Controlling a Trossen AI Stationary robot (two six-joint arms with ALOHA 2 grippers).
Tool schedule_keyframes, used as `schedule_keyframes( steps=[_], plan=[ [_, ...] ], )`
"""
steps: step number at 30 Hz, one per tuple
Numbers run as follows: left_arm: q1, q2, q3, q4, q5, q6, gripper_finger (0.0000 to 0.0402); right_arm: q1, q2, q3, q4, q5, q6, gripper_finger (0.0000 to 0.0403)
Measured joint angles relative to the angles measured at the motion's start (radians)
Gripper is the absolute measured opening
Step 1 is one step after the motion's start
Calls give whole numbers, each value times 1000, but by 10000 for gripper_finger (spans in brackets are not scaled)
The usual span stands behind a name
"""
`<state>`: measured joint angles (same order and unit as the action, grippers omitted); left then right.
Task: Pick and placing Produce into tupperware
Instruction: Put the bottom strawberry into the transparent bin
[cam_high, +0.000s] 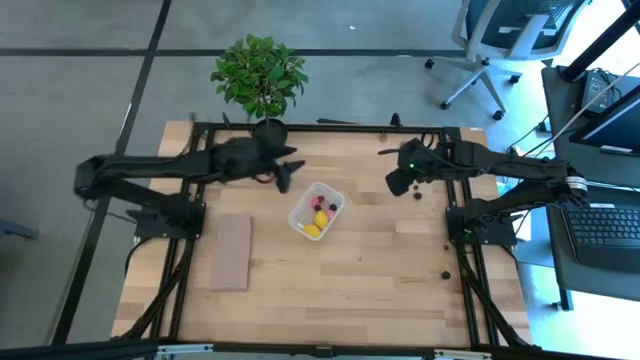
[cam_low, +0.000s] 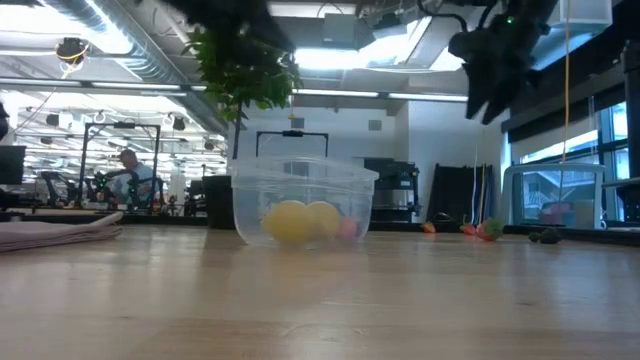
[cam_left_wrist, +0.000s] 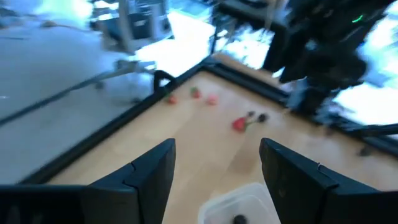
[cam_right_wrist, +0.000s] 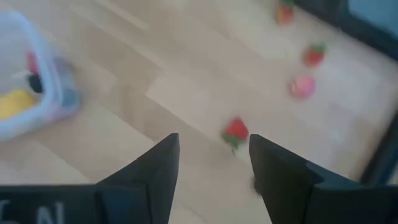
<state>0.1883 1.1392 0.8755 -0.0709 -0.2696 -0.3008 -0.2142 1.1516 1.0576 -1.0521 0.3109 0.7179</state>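
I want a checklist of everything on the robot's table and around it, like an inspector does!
Surface: wooden table, inside a black frame.
Job's things: clear tub mid-table with yellow, pink and dark toy pieces inside; loose red toy and more small toys on the wood toward the right arm's side.
Clutter: folded pinkish cloth left of the tub; potted plant at the far edge.
Grippers: left gripper open, just beyond the tub's far-left corner; right gripper open, above the red toy; both empty.
Cables: nothing seen on the table.
Surroundings: office chair, laptop, a person far behind.
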Motion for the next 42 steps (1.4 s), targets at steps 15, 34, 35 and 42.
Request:
schedule_keyframes(
  steps=[15, 34, 35, 42],
  plan=[
    [194, -185, -483, 462, 411, -89, 225, -90, 233, 0, -52, 32, 194, 197],
    [193, -185, -486, 467, 411, -90, 225, -208, 450, -1, 23, 36, 6, 317],
    [193, -185, -486, 463, 411, -89, 225, -208, 450, -1, 22, 54, -9, 323],
    [193, -185, -486, 452, 410, -82, 225, -194, 450, -1, 16, 107, -10, 332]
  ],
)
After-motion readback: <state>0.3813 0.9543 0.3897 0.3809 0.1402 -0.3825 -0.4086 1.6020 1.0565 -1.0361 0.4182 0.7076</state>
